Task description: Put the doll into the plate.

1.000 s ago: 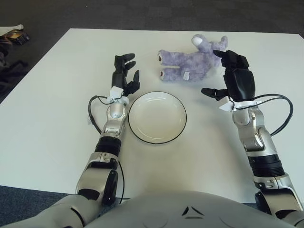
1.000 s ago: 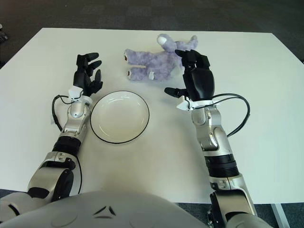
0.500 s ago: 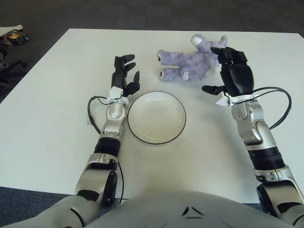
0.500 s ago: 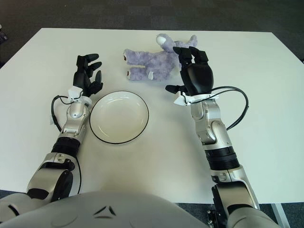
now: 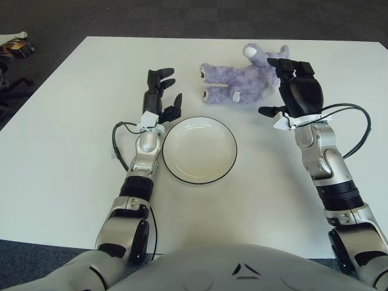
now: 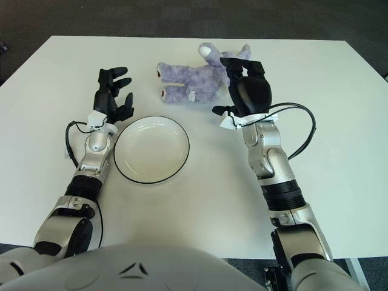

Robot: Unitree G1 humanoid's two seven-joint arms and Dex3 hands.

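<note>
Doll (image 5: 242, 79) lies on its side on the white desk (image 5: 60, 151), beyond the empty plate (image 5: 199, 150). Right hand (image 5: 297, 91) hovers at its right end, fingers (image 5: 285, 65) spread, gripping nothing. Left hand (image 5: 159, 97) shows just left of the plate, fingers open.

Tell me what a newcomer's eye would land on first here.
The purple plush doll lying on its side at the far middle of the white table stands out first, with the right hand open at its right end. Nearer, an empty white plate sits beside the open left hand.
</note>
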